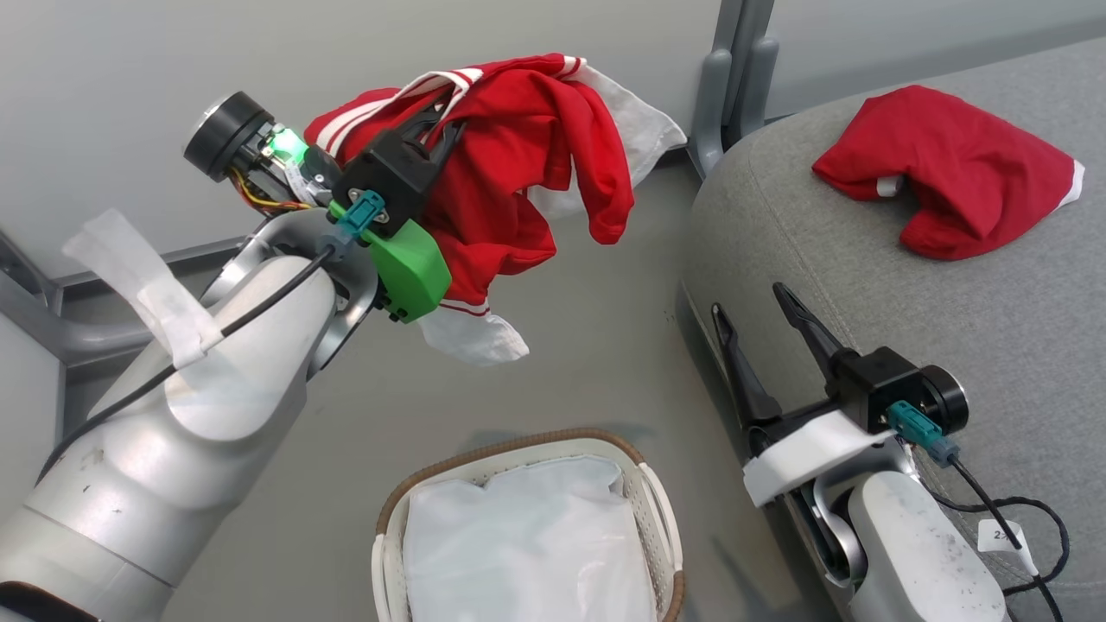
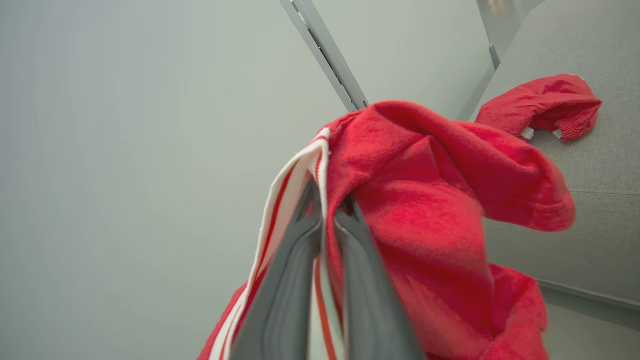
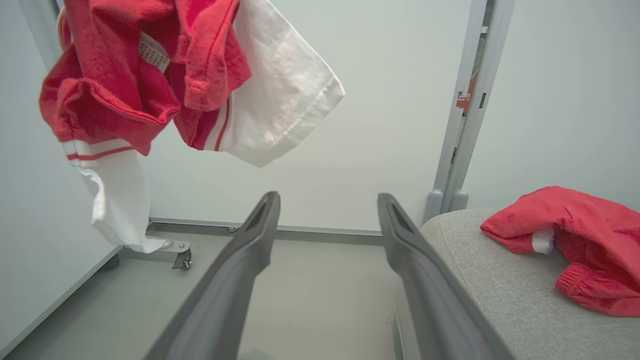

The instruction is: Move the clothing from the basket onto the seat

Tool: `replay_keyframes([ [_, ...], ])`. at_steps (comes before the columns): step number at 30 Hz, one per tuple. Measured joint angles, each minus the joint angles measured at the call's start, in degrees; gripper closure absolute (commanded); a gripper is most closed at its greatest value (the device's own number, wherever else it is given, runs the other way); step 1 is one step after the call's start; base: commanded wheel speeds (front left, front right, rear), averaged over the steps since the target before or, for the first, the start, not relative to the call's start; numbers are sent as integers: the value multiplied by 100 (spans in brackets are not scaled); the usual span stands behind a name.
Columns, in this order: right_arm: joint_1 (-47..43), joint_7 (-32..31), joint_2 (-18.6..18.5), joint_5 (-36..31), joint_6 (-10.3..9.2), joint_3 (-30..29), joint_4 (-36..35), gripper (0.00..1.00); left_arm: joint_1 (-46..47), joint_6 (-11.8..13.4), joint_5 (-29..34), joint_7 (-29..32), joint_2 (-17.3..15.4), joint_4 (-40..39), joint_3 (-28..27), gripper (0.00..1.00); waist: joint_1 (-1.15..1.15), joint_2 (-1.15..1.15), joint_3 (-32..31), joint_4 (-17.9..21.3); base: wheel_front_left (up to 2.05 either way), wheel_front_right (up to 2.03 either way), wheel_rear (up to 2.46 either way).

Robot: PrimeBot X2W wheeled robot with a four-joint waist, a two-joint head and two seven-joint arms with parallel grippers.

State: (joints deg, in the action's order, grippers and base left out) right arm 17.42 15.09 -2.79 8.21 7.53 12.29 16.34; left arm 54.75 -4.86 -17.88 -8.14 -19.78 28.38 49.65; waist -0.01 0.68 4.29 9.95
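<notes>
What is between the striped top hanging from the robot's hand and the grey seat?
Nothing: in the head view, bare floor separates the striped top, held by the left hand, from the seat.

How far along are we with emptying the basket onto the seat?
Done: the red shorts lie on the seat. In hand: the left end effector is shut on the striped garment, held in the air short of the seat. Left: set it on the seat. The basket shows its white lining sheet, no red clothing.
</notes>
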Motion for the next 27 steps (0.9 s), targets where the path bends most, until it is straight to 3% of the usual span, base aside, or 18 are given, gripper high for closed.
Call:
replay_keyframes([
  [10, 805, 0, 0, 456, 0, 719, -77, 0, -16, -20, -42, -9, 182, 65, 194, 100, 0, 0, -198, -61, 0, 0, 0],
  [22, 1874, 0, 0, 347, 0, 1159, 1184, 0, -205, -93, -75, -101, 455, -164, 547, 100, 0, 0, -287, -375, 0, 0, 0],
  [23, 1903, 0, 0, 352, 0, 1190, 1265, 21, -223, -94, -79, -102, 456, -188, 563, 100, 0, 0, -293, -398, 0, 0, 0],
  [25, 1986, 1, 0, 426, 0, 1271, 1458, 100, -265, -94, -127, -111, 467, -234, 582, 100, 0, 0, -309, -448, 0, 0, 0],
  [27, 2037, 0, 0, 500, 0, 1316, 1570, 100, -321, -94, -183, -129, 466, -268, 581, 100, 0, 0, -324, -482, 0, 0, 0],
])
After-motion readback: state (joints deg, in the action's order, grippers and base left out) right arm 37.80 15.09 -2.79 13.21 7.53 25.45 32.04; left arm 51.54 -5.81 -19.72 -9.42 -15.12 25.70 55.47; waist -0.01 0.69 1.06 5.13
